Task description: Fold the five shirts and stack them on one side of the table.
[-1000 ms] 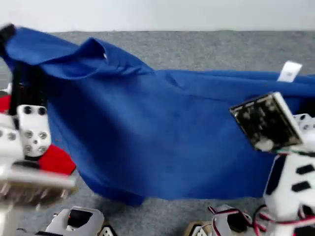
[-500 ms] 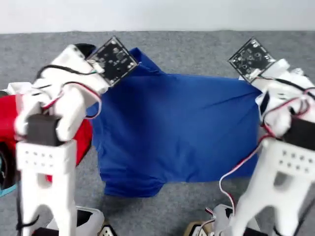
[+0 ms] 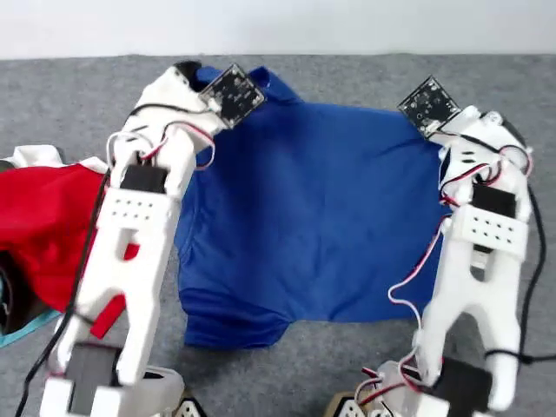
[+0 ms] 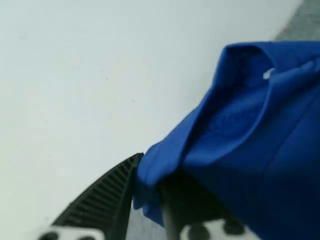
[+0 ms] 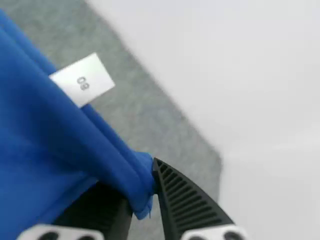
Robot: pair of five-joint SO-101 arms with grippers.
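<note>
A blue shirt (image 3: 313, 226) hangs spread out over the grey table between the two arms. The left arm (image 3: 139, 226) stretches to the shirt's far left corner. There the left gripper (image 4: 148, 197) is shut on a bunched fold of blue cloth (image 4: 240, 130). The right arm (image 3: 482, 226) stretches to the far right corner, and the right gripper (image 5: 145, 197) is shut on the shirt's edge (image 5: 60, 150) close to a white tag (image 5: 82, 80). A red shirt (image 3: 43, 221) lies crumpled at the table's left side, partly under the left arm.
White cloth (image 3: 30, 156) peeks out behind the red shirt and a teal edge (image 3: 17, 334) shows under it. A pale wall (image 3: 278, 26) closes the table's far side. Bare grey table (image 3: 347, 347) runs along the front between the arm bases.
The shirt hung raised close to the high camera; both arms have swung away toward the far edge and lowered it, so it now hangs spread out lower over the table, still gripped at both corners.
</note>
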